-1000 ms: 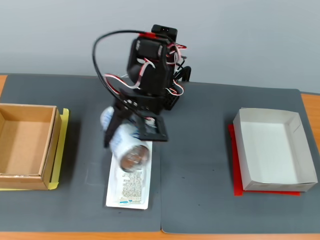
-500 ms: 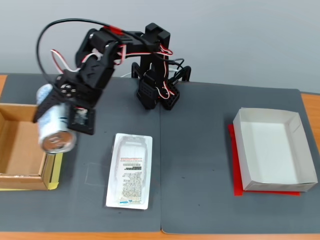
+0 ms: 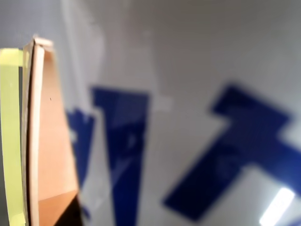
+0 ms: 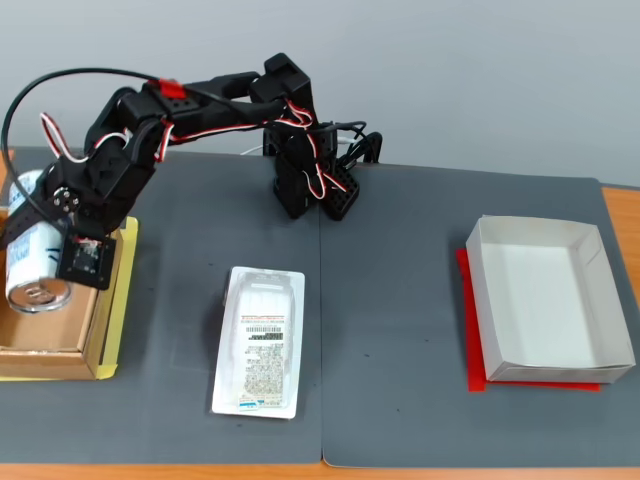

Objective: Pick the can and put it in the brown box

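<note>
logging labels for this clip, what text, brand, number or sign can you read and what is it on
Nothing can be read well enough to quote.
The can: the wrist view shows large blue lettering up close, too blurred and cropped to read.
Flat white plastic tray: a printed label with a barcode-like strip and fine print, too small to read.
Brown box and white paper box: no print visible.
</note>
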